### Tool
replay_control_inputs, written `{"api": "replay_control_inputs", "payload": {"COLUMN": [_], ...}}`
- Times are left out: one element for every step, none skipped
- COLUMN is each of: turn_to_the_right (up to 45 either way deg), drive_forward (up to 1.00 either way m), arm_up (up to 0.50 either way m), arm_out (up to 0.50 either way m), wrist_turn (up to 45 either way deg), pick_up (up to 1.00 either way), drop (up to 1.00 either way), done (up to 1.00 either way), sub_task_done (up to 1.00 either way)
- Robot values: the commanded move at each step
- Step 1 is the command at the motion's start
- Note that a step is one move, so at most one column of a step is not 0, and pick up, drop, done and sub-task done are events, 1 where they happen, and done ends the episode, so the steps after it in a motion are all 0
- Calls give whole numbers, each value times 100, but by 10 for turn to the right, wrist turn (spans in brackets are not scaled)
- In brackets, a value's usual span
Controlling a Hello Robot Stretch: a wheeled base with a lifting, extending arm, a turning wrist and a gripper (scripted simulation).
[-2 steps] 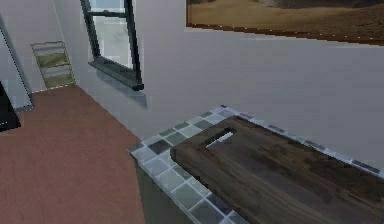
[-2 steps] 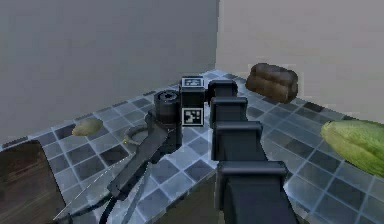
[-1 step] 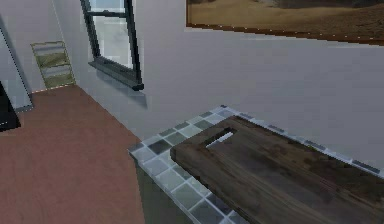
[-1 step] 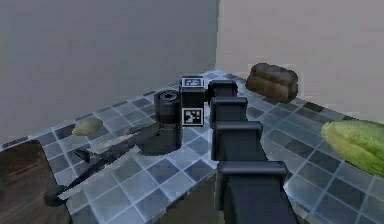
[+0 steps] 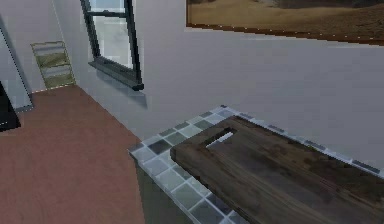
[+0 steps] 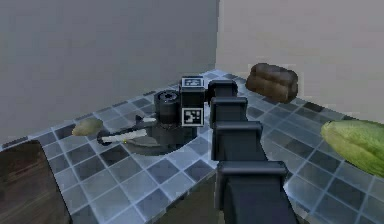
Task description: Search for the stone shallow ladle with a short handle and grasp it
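Grey tiled table (image 6: 110,176) carries what I take for the stone ladle (image 6: 150,141), close below and to the left of my gripper (image 6: 148,121), whose state and load I cannot tell; searching seems done, next comes a careful reach to its short handle.

Dark sq. segmented arm (image 6: 240,150) w/ 2 white blk-marked tags (image 6: 192,115), dark gripper (image 6: 135,128) body.

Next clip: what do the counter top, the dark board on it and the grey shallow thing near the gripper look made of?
Counter top: likely ceramic tile, grey and pale squares with light grout lines. Dark board: wood, matte, with streaky grain and a cut handle slot. Grey shallow thing: perhaps stone, dull even grey; too small to be sure.
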Motion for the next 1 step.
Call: {"api": "replay_control_inputs", "payload": {"turn_to_the_right": [0], "drive_forward": [0], "arm_up": [0], "arm_out": [0], "wrist_turn": [180], "pick_up": [0], "drop": [0], "done": [0], "sub_task_done": [0]}}
